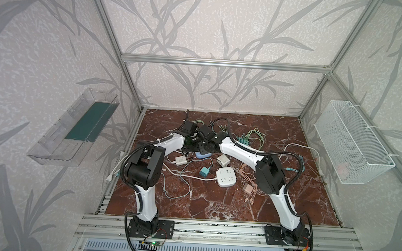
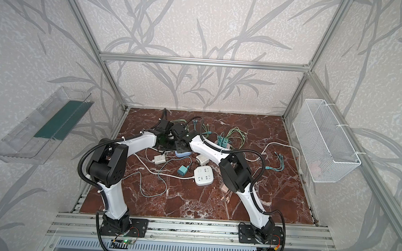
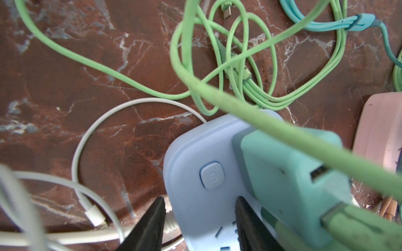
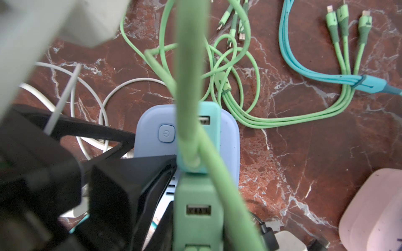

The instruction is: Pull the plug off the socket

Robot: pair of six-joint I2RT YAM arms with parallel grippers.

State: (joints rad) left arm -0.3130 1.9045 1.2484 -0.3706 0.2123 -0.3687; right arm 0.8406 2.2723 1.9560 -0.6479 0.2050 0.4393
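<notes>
A pale blue socket block (image 3: 195,173) (image 4: 230,134) lies on the red marble floor, half hidden under both grippers in both top views (image 1: 203,155) (image 2: 182,153). A teal plug (image 3: 293,173) (image 4: 208,115) stands in it by the power button. Closer to the right wrist camera is a green plug (image 4: 198,213) with a green cable (image 4: 191,65), and my right gripper (image 4: 198,217) (image 1: 204,149) is shut on it. Its prongs are hidden. My left gripper (image 3: 200,208) (image 1: 190,141) is half shut. One of its fingers (image 3: 152,223) sits beside the block's edge and its second rests on the block's face.
Green and blue cables (image 3: 250,65) tangle behind the block, white cable (image 3: 87,139) beside it. A pink block (image 4: 374,210) lies near. Toward the front are a white power strip (image 1: 226,177), a teal charger (image 1: 204,171) and white chargers (image 1: 222,159). A wire basket (image 1: 352,142) hangs on the right wall.
</notes>
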